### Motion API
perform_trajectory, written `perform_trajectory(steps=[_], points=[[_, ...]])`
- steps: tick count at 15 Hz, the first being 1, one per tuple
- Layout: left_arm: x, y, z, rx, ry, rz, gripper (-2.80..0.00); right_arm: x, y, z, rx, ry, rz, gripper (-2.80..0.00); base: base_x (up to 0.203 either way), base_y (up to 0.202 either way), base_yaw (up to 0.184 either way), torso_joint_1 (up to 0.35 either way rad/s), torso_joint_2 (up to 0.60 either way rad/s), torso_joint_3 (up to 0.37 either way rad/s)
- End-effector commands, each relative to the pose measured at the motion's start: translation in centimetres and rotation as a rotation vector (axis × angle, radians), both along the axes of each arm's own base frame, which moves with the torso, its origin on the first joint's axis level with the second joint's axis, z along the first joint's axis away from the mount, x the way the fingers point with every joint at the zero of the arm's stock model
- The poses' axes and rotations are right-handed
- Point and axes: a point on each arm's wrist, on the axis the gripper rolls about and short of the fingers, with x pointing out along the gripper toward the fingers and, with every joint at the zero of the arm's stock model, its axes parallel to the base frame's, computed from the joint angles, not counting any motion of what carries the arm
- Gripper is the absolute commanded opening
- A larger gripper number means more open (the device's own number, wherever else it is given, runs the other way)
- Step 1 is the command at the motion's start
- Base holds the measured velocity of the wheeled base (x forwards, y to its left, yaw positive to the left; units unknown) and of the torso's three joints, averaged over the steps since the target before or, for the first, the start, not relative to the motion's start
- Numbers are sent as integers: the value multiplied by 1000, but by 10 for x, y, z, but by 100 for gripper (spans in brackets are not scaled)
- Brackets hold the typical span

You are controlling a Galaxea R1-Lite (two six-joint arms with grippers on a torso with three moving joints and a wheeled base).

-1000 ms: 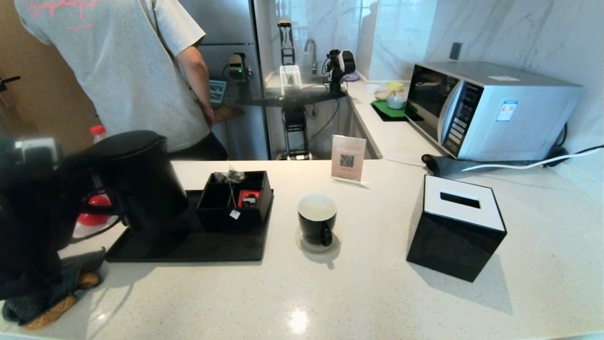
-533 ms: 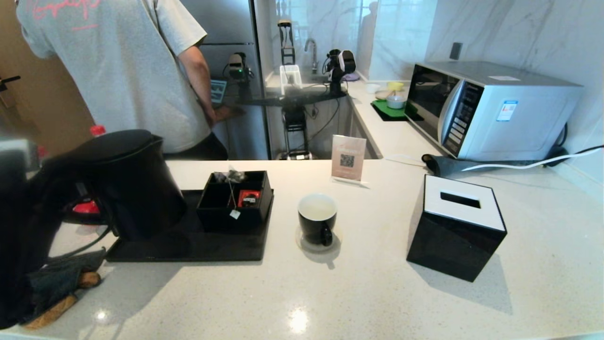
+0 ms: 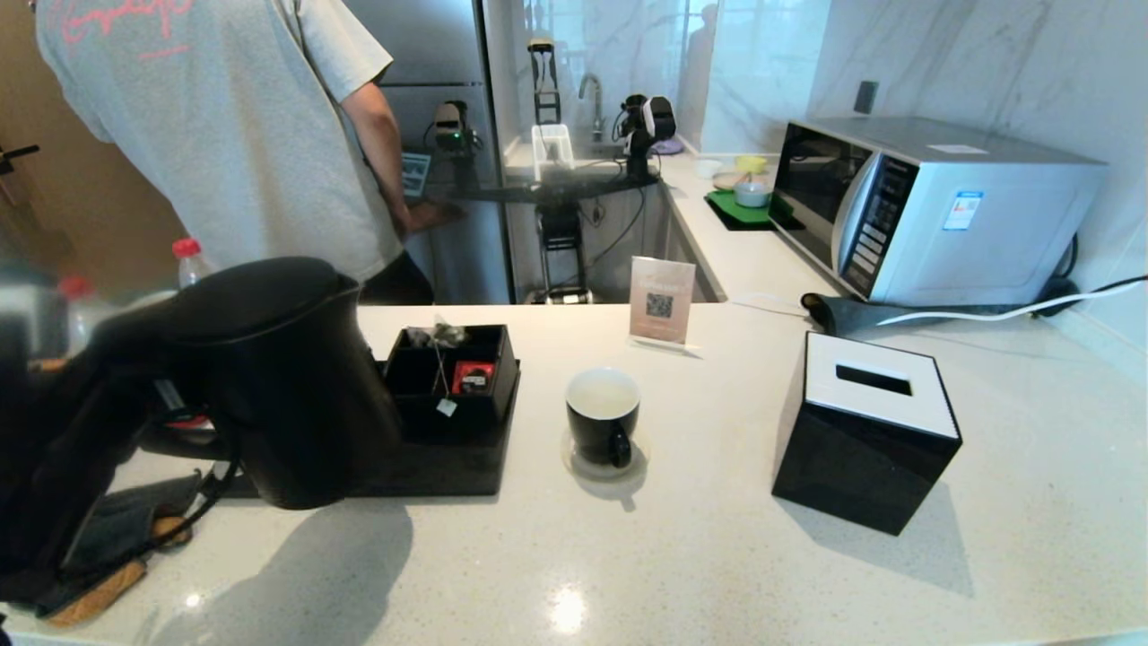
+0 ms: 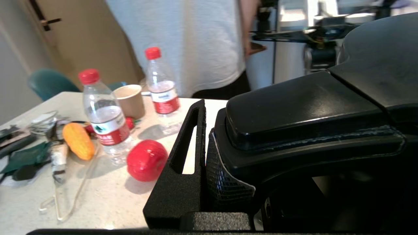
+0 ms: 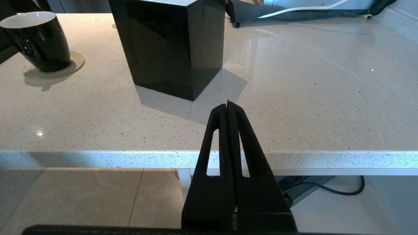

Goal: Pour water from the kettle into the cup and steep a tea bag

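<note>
The matte black kettle (image 3: 287,377) hangs tilted a little above the front left of the black tray (image 3: 448,471), its spout toward the cup. My left gripper (image 3: 166,399) is shut on the kettle's loop handle (image 4: 294,111); one finger (image 4: 192,130) presses against it, the other is hidden. The black cup (image 3: 603,414) stands on a round coaster to the kettle's right, white inside; I cannot tell if water is in it. The tea bag (image 3: 439,336) lies in the black organizer box, its string and tag (image 3: 446,407) hanging over the front. My right gripper (image 5: 228,104) is shut and empty at the counter's front edge.
A black tissue box (image 3: 865,431) stands right of the cup (image 5: 36,40). A QR sign (image 3: 661,301), a microwave (image 3: 933,206) and a person (image 3: 224,126) are behind. Bottles (image 4: 104,111), a paper cup (image 4: 130,101) and a red ball (image 4: 147,160) crowd the far left.
The kettle has come up off the tray and moved right and toward the counter's front in my left gripper. The cup and right arm have not moved.
</note>
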Motion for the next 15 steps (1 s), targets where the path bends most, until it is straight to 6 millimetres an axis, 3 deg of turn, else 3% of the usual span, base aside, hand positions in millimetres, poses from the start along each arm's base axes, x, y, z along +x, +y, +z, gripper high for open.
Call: perform_trajectory(steps=[1,11,15], points=[[-16,-10,10,6,-80,-43,-280,0,0,0,-1,1,0,-280,0,0,0,0,0,0],[-7,-62,-2,52,-8,-285,-280,0,0,0,0,1,0,-280,0,0,0,0,0,0],[-3,-67,-6,81,40,-291,-280,0,0,0,-1,1,0,-280,0,0,0,0,0,0]])
